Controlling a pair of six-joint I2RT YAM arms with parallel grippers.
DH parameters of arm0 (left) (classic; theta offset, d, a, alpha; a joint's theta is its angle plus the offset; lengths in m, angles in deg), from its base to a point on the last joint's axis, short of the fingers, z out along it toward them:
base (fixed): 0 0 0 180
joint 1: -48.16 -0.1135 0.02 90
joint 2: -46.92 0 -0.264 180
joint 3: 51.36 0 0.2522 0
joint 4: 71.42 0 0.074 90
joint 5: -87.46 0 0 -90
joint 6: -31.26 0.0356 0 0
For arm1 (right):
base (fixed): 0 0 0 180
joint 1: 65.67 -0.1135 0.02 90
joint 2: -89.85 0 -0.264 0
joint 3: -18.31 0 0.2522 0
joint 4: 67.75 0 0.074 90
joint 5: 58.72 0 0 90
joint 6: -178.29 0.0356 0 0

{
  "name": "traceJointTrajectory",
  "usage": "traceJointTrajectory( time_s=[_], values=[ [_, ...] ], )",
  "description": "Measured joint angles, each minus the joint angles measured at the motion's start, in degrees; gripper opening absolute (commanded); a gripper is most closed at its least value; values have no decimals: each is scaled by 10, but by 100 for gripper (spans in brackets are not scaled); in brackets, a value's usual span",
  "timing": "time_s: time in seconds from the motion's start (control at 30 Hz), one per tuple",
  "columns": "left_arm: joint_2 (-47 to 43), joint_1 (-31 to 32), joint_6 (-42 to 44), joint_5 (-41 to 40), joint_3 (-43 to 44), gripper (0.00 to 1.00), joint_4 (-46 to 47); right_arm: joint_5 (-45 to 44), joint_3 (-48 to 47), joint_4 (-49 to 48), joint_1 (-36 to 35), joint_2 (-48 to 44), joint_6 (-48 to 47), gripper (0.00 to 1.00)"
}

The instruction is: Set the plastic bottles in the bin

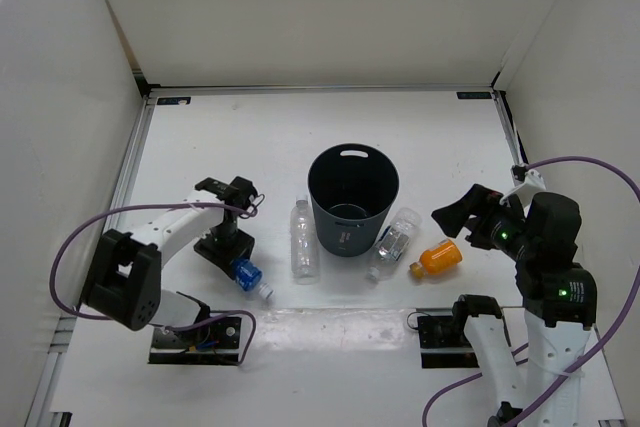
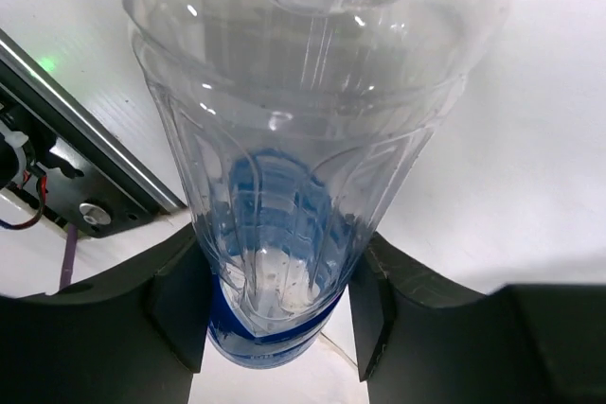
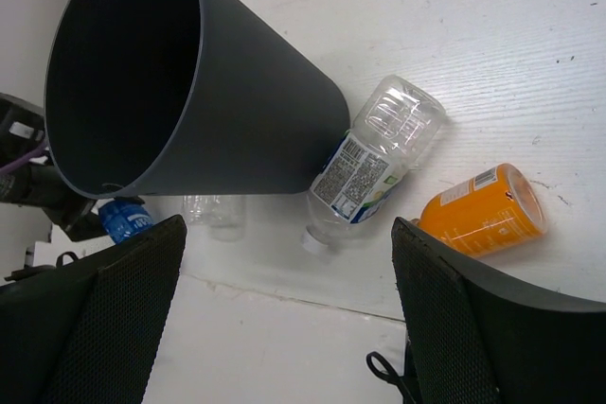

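Observation:
The dark grey bin stands upright mid-table. My left gripper is down at the table, shut on the blue-label bottle; in the left wrist view the bottle fills the space between my gripper's black fingers. A clear bottle lies left of the bin. A labelled clear bottle with a white cap leans at the bin's right foot, with the orange bottle beside it. My right gripper is open and empty, above and right of them. Its wrist view shows the bin, labelled bottle and orange bottle.
White walls enclose the table at the back and both sides. A seam crosses the table in front of the bottles. Purple cables loop beside both arm bases. The arms' black mounting plates sit at the near edge.

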Motion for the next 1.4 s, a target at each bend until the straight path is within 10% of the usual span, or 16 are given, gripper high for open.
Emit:
traceJointTrajectory(
  time_s=[0.6, 1.03, 1.4],
  values=[
    [-94, 153, 206, -321, 599, 40, -4, 6, 0, 18, 11, -33, 12, 90],
    [75, 406, 608, -479, 571, 49, 356, -22, -5, 40, 4, -43, 16, 90],
    [104, 411, 645, -490, 465, 93, 417, -104, -9, 86, -14, -44, 67, 90]
  ],
)
